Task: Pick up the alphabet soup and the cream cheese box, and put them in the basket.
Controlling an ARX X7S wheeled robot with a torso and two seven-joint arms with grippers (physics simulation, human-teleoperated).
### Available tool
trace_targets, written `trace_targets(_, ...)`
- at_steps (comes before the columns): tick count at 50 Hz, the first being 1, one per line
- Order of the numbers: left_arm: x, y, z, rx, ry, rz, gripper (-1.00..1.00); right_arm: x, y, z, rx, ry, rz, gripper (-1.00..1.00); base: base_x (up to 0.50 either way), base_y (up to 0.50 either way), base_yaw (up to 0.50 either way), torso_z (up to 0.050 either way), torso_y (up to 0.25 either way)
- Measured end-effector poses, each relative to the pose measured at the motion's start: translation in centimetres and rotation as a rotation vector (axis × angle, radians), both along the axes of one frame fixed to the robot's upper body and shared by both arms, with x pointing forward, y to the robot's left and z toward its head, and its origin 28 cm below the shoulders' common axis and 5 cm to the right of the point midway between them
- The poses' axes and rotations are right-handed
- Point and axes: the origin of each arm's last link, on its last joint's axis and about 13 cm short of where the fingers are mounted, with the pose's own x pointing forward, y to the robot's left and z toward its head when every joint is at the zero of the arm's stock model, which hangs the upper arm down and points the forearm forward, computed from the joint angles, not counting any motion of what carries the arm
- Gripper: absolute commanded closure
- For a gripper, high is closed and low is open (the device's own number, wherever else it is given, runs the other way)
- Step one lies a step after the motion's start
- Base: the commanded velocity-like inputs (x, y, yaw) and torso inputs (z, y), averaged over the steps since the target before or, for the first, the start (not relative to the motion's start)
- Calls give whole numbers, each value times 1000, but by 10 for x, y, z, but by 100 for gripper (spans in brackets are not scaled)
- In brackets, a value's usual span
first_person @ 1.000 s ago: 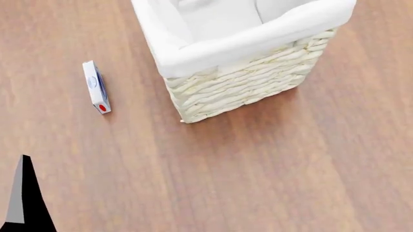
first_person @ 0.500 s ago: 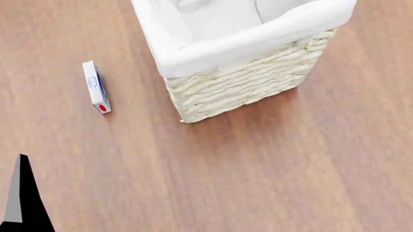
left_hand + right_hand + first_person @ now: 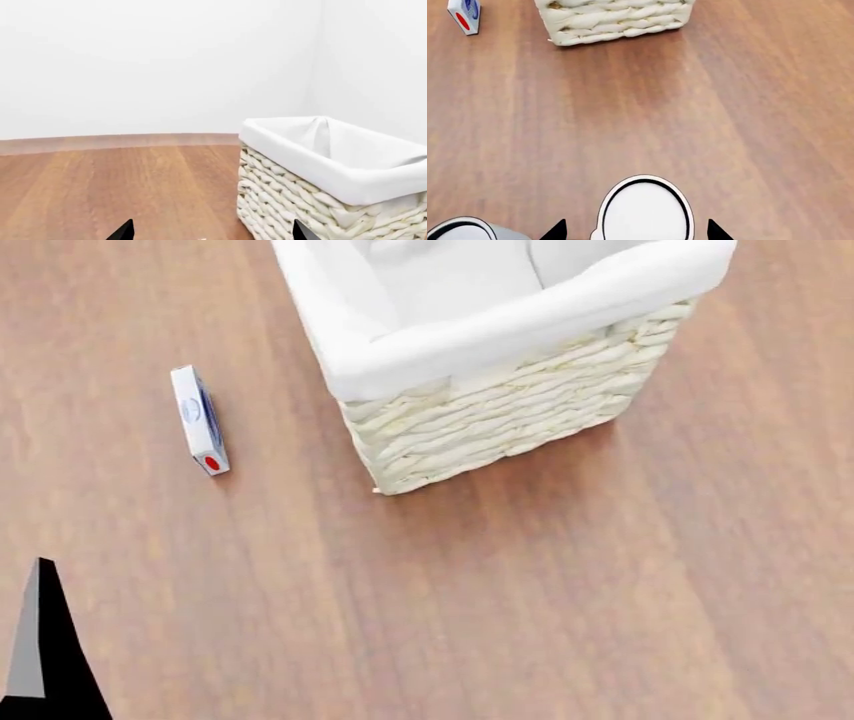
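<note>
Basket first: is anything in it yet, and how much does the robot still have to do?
Nothing looks done: the part of the basket that shows holds only its white liner. The cream cheese box still stands on the floor to the basket's left, untouched. In the right wrist view, a pale can top sits between the right gripper's open fingertips, not clearly gripped. Both items still need putting in.

Warm brown wood floor (image 3: 561, 590) is running everywhere, its planks showing faint grain streaks and soft, even light with only a weak shadow pooling on it. Behind the floor, a plain white wall is standing. A pale wooden baseboard (image 3: 113, 142) is running along the bottom of the wall, right where the floor ends.
</note>
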Motion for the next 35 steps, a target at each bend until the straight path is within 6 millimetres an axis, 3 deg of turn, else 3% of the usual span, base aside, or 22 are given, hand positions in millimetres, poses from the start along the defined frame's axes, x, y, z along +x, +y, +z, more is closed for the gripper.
trace_targets(35, 1, 0, -1, 5, 6, 13, -100, 2, -1, -4, 17, 41, -5, -100, 0, 0, 0, 0, 0)
